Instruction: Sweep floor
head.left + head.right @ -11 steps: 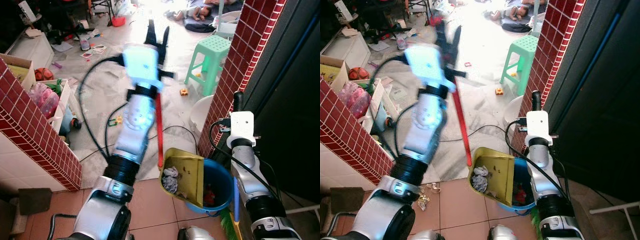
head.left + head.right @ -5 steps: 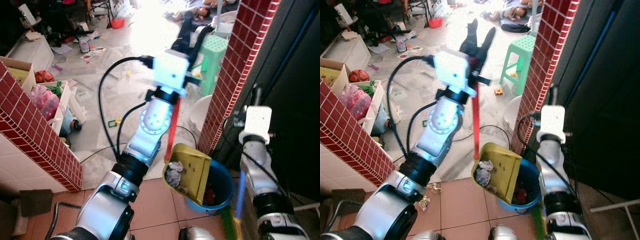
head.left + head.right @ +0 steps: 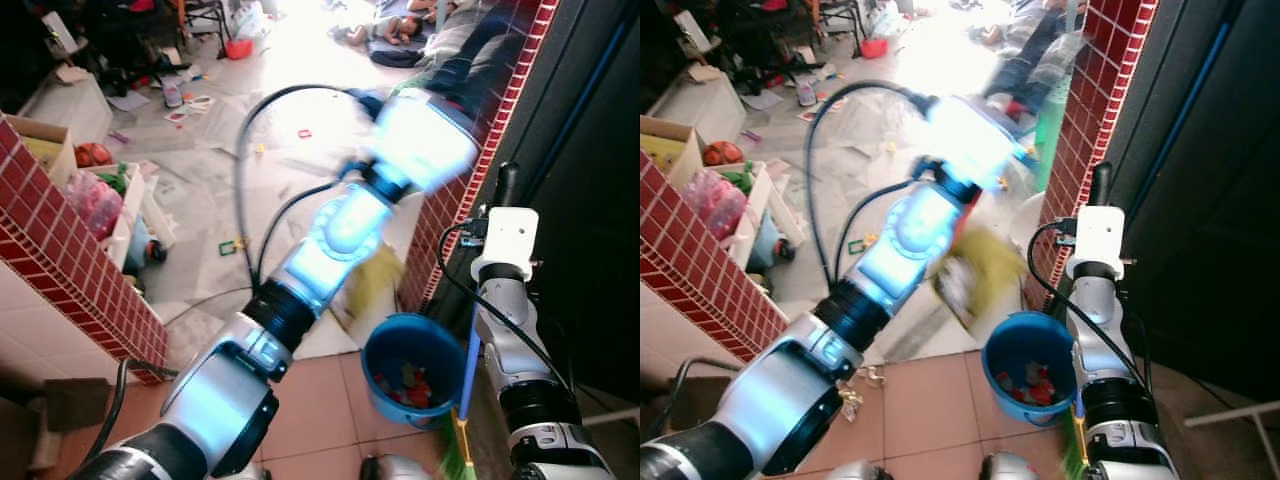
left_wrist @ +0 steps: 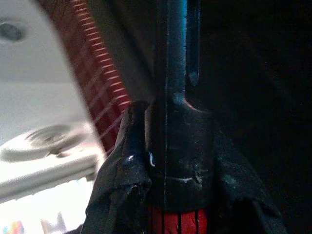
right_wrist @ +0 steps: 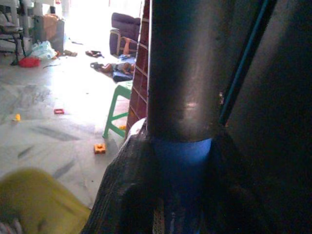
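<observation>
Swung across toward the brick pillar, the left arm now reaches up and over the blue bucket, and the yellow dustpan has lifted off the bucket's rim, where it leaned half a second ago; it shows as a blurred yellow shape just above and beside the bucket, under the arm. The left gripper is clamped tight on the dustpan's handle, red at the grip and black beyond it, its fingers pressed to either side of the shaft. Rubbish, red and pale scraps, lies in the bottom of the bucket. Beside the bucket, against the dark door, the right gripper holds the broom handle upright, closed round it where the grey shaft meets a blue sleeve; the broom's green bristles rest on the floor just next to the bucket. Beyond the pillar a green stool stands on the littered pale floor, with small toys scattered near it.
</observation>
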